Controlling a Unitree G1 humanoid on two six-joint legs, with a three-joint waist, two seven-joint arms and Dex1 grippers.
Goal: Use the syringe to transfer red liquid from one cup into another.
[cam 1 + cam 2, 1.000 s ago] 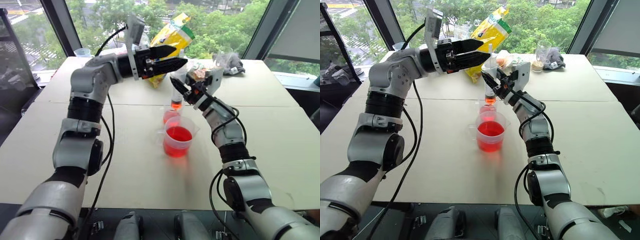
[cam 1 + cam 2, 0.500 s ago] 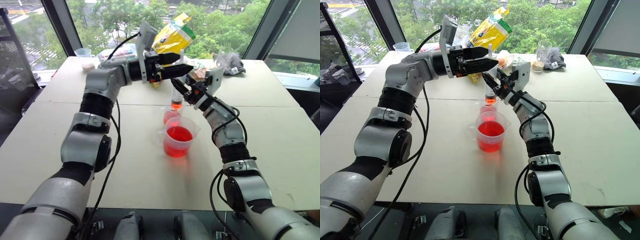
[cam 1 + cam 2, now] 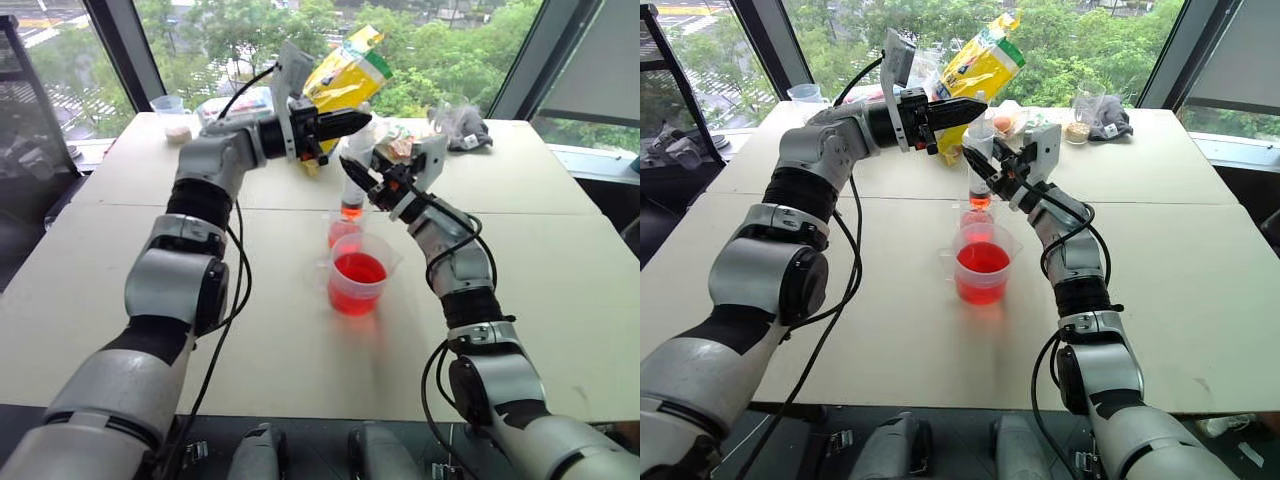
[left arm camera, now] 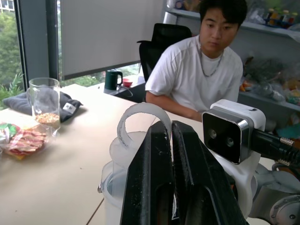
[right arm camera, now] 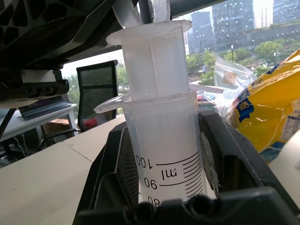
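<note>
Your right tool (image 3: 983,163) is clamped on the barrel of the syringe (image 3: 979,175), and you can see in the right wrist view how its two black fingers (image 5: 234,154) press on either side of the printed scale. The syringe stands upright with its orange-red tip pointing down into the small narrow cup (image 3: 975,216), which sits on the counter (image 3: 1160,230) touching the far side of the measuring cup (image 3: 982,263). The red liquid (image 3: 981,258) fills the lower part of the measuring cup, and a little red shows in the narrow cup and at the bottom of the syringe barrel.

Your left tool (image 3: 975,105) reaches in from the left at the top of the syringe, its fingers (image 4: 154,173) drawn tight together. In the left wrist view the white plunger ring (image 4: 140,122) rises just beyond the fingertips; whether the fingers pinch the plunger or only touch it, you cannot tell.

Behind the syringe leans a yellow bag (image 3: 983,62). Further right on the counter stand a clear cup with beige grains (image 3: 1086,108) and a dark cloth (image 3: 1114,118). A person in a white T-shirt (image 4: 199,77) sits at the counter's right side.
</note>
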